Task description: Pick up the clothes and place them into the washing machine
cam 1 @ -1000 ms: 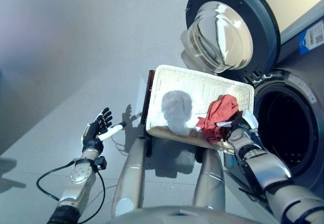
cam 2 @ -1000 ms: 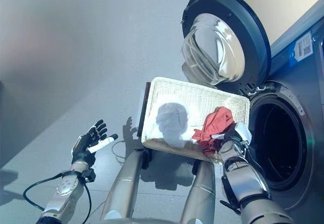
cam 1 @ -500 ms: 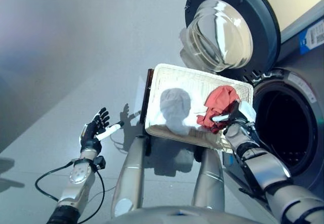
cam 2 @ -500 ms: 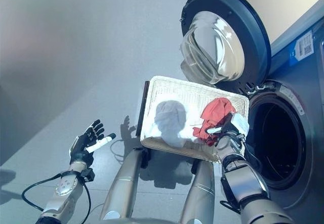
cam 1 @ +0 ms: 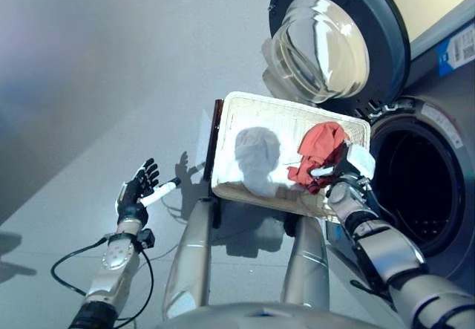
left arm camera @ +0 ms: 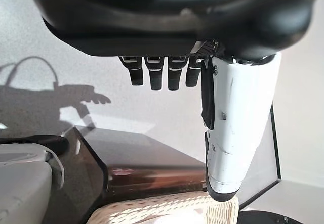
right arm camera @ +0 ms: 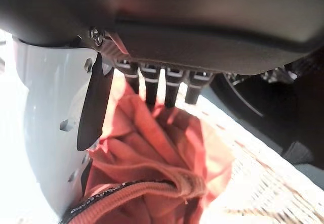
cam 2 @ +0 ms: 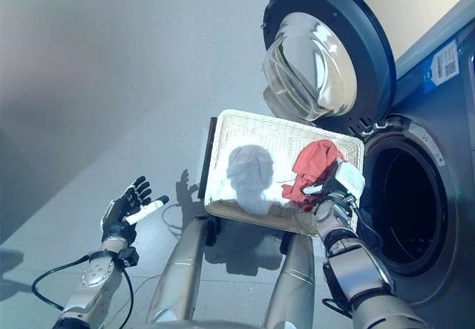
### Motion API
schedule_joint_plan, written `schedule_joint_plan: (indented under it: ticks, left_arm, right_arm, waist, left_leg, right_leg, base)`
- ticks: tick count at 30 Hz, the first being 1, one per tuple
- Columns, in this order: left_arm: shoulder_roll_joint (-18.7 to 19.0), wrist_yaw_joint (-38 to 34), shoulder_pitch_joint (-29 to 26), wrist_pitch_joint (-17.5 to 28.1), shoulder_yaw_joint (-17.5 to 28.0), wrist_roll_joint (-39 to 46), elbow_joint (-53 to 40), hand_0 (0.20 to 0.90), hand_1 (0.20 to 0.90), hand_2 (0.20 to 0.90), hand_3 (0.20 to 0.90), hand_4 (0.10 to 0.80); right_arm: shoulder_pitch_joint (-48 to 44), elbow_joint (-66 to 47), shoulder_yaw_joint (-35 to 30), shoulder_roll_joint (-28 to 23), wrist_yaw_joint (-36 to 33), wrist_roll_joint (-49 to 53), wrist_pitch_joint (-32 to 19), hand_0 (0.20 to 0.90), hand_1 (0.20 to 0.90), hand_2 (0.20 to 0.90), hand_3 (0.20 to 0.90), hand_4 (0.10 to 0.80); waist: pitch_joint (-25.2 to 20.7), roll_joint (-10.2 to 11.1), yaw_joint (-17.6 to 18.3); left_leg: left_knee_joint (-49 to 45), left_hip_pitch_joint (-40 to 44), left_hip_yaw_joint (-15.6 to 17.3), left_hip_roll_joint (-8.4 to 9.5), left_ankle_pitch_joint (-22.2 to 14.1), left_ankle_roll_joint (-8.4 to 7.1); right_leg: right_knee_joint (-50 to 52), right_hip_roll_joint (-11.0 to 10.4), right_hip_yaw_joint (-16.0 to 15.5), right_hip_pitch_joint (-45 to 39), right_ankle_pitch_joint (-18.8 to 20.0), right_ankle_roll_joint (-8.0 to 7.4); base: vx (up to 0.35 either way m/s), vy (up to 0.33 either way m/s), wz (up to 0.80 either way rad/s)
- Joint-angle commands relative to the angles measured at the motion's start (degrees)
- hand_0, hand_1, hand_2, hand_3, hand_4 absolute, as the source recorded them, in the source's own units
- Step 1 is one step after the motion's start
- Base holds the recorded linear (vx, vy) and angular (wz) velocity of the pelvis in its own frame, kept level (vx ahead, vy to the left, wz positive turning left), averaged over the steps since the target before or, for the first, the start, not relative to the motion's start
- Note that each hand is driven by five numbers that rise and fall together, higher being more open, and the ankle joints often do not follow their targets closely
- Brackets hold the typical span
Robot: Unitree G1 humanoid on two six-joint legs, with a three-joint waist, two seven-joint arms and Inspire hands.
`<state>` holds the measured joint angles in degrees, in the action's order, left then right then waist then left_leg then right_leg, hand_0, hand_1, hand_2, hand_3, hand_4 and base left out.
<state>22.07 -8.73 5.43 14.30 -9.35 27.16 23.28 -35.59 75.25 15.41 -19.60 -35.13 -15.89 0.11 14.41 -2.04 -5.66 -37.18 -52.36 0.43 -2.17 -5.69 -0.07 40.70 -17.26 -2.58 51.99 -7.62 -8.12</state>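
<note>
A red cloth [cam 1: 320, 151] is bunched up at the right end of the white wicker basket [cam 1: 245, 100], next to the washing machine's open drum [cam 1: 415, 188]. My right hand [cam 1: 343, 184] is open over it on the near side. In the right wrist view the fingers [right arm camera: 152, 85] reach over the red cloth [right arm camera: 152, 158], with the white-covered thumb beside it. A pale cloth [cam 1: 256, 162] lies in the middle of the basket. My left hand [cam 1: 136, 192] hangs open over the floor at the lower left, holding nothing.
The machine's round door [cam 1: 334, 39] stands swung open beyond the basket, its glass bowl facing the basket. The basket rests on a dark stand [cam 1: 217, 132] in front of the machine. Grey floor spreads to the left.
My right hand has opened and let go of the red cloth at the basket's right end. The left hand has stayed where it was.
</note>
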Motion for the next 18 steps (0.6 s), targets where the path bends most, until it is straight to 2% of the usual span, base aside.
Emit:
schedule_joint_plan:
  ticks: [1, 11, 18]
  left_arm:
    - [0.6, -1.3, -0.2, 4.9, 1.5, -1.8, -0.8, 0.900, 0.900, 0.900, 0.900, 0.800]
    - [0.7, -1.9, -1.6, 5.2, -0.1, -2.7, 1.6, 0.900, 0.900, 0.900, 0.900, 0.800]
    - [0.7, -2.5, -1.0, 5.2, 0.5, -2.7, 1.2, 0.900, 0.900, 0.900, 0.900, 0.800]
  right_arm:
    - [1.1, 0.6, -0.6, -1.6, -2.0, 3.5, -1.1, 0.900, 0.900, 0.900, 0.900, 0.800]
    - [1.7, 0.7, -1.0, -1.3, -3.1, 5.1, -2.0, 0.900, 0.900, 0.900, 0.900, 0.800]
    - [0.1, -1.4, -0.5, -3.2, -4.3, 3.5, -1.7, 0.900, 0.900, 0.900, 0.900, 0.800]
  waist:
    - [-1.0, -0.3, 0.0]
    - [-1.2, 0.2, 0.1]
    - [-1.3, 0.5, 0.1]
  left_leg:
    - [6.2, 5.4, -1.7, -0.80, 1.5, -2.80]
    - [10.3, 10.8, -1.7, -0.20, 2.4, -2.90]
    - [10.3, 10.8, -1.8, -0.13, 2.5, -3.04]
  right_leg:
    - [-8.1, -0.6, -0.7, -4.8, 7.1, -0.86]
    - [-12.6, -1.0, -1.0, -10.4, 8.9, -1.62]
    - [-12.7, -0.8, -1.0, -10.5, 8.7, -1.38]
  base:
    - [0.077, -0.014, -0.02]
    - [0.024, 0.003, 0.00]
    - [0.000, 0.000, 0.00]
